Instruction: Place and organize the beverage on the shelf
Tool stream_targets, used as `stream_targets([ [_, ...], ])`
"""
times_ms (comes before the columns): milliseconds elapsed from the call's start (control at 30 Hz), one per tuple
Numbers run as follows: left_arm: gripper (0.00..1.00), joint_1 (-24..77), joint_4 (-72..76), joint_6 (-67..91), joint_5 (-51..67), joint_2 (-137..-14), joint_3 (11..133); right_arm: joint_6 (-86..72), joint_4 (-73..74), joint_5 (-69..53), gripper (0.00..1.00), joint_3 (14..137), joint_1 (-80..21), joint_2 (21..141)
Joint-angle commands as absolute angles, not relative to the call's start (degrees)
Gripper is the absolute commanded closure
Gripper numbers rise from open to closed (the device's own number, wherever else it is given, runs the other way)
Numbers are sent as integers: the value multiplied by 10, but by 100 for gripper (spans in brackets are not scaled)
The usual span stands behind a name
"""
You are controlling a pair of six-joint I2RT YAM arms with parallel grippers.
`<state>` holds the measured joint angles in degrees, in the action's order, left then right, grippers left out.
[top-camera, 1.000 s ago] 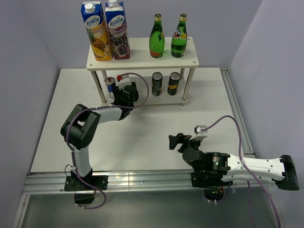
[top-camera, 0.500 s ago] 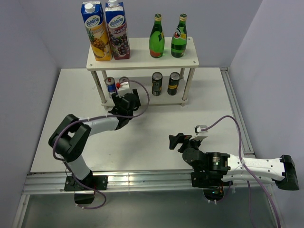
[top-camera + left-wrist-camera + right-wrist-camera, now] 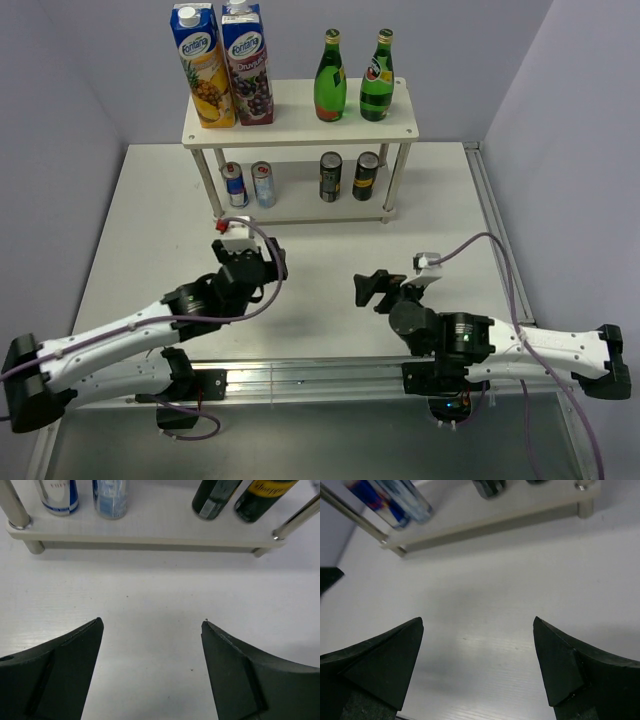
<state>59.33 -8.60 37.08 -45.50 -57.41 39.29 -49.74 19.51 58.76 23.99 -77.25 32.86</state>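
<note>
The white two-tier shelf (image 3: 300, 125) stands at the back of the table. Its top board holds two juice cartons (image 3: 222, 65) and two green bottles (image 3: 353, 78). Its lower board (image 3: 150, 530) holds a blue-and-silver can (image 3: 234, 184), a pale blue can (image 3: 262, 184) and two dark cans (image 3: 348, 176). My left gripper (image 3: 250, 262) is open and empty over the bare table in front of the shelf. My right gripper (image 3: 372, 290) is open and empty, lower right of it. The cans also show in the left wrist view (image 3: 110, 500) and the right wrist view (image 3: 395, 502).
The white table (image 3: 330, 250) ends in a metal rail (image 3: 300, 375) at the near edge. Purple-grey walls close in the back and both sides. The shelf's thin legs (image 3: 15, 507) stand at the board's corners.
My left gripper has drawn back from the lower shelf toward the near edge, leaving the pale blue can standing beside the blue-and-silver one. The right gripper shifted slightly.
</note>
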Motion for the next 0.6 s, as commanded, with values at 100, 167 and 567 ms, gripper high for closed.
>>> stream_targets([
  [100,6,622,-208,331,-460,-446,501,-316,175,606,3,474,-779,363],
  [167,3,622,-205,299,-466,-414,515,-257,154,589,3,517,-779,374],
  [567,2,628,-204,271,-482,-386,550,-139,132,565,2,599,-780,389],
])
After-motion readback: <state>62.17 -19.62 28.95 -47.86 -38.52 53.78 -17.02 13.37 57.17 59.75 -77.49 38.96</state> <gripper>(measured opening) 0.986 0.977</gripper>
